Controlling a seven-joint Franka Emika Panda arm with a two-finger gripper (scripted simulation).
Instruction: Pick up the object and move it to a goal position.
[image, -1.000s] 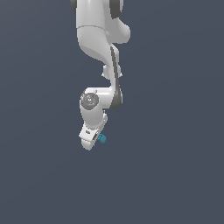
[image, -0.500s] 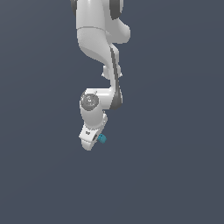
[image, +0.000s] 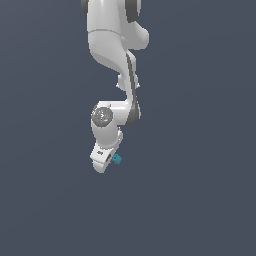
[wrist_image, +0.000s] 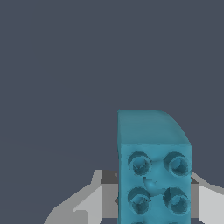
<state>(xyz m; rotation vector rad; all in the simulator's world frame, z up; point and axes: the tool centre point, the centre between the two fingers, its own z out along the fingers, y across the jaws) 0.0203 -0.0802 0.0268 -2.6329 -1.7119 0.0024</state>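
block: teal studded block (wrist_image: 154, 175) sits between the fingers (wrist_image: 96, 201), right up against the wrist camera; in the exterior view it's a small teal speck (image: 116, 159) at the tip of the gripper (image: 104, 161), on the exterior view's right side of it
grip: fingers pinching the block, one pale finger showing on each side of it in the wrist view
step: looks like carry-to-goal, block already in hand (judgement)
how: keep squeeze constant, move smooth, no wrist snaps; block fills the gap between the fingers but any slip loses it
goal: no goal marker visible in either view, can't tell how far off
wrist-only: stud pattern, block faces, finger contact either side
exterior-only: full arm (image: 112, 45) pose, bent elbow, gripper angled down; block barely resolvable here
surface: flat dark grey surface (image: 200, 200), no edge or shadow, so I can't tell block height above it
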